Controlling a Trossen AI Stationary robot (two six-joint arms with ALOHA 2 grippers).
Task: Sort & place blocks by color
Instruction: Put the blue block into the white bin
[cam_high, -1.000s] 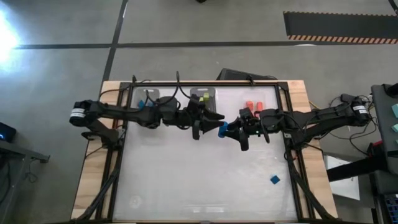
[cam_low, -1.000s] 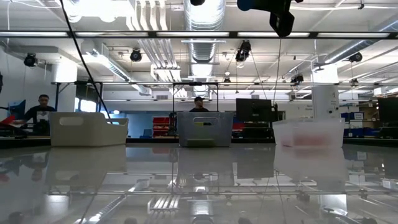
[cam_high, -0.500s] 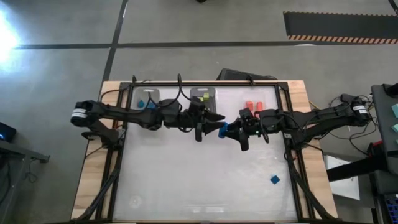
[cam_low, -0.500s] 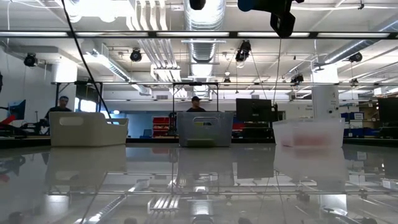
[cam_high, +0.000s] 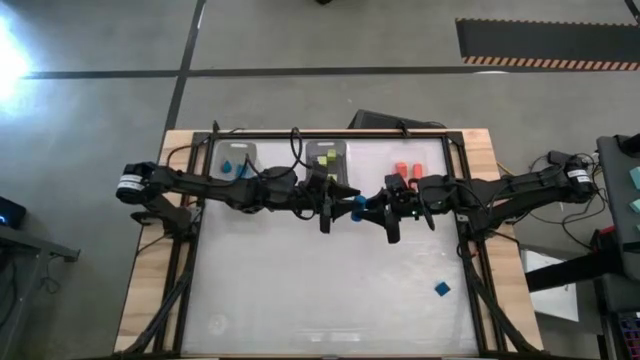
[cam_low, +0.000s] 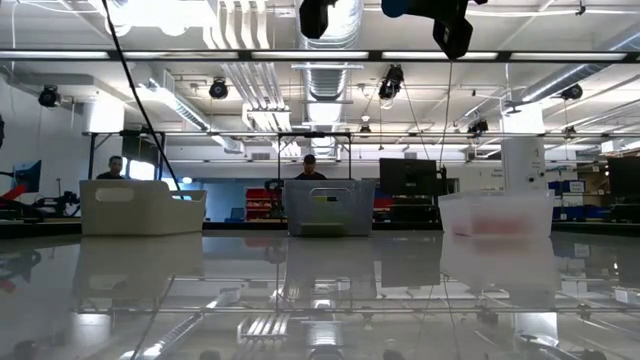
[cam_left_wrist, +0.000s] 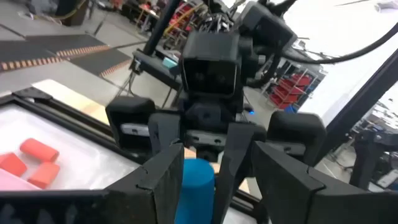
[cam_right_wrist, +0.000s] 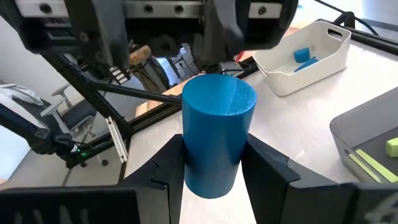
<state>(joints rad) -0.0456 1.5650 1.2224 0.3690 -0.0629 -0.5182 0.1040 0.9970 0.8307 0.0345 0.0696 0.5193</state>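
High view: my right hand (cam_high: 364, 207) and my left hand (cam_high: 342, 199) meet tip to tip above the middle of the desk (cam_high: 320, 290), in front of the three bins. My right hand is clenched on a blue cylinder block (cam_right_wrist: 219, 132), gripped on both sides between its two fingers (cam_right_wrist: 163, 169). The block's side faces my left hand. My left hand's fingers (cam_left_wrist: 163, 180) are spread apart, one on each side of that block, not visibly pressing it. A second blue block (cam_high: 441, 289) lies alone on the desk, well apart from both hands.
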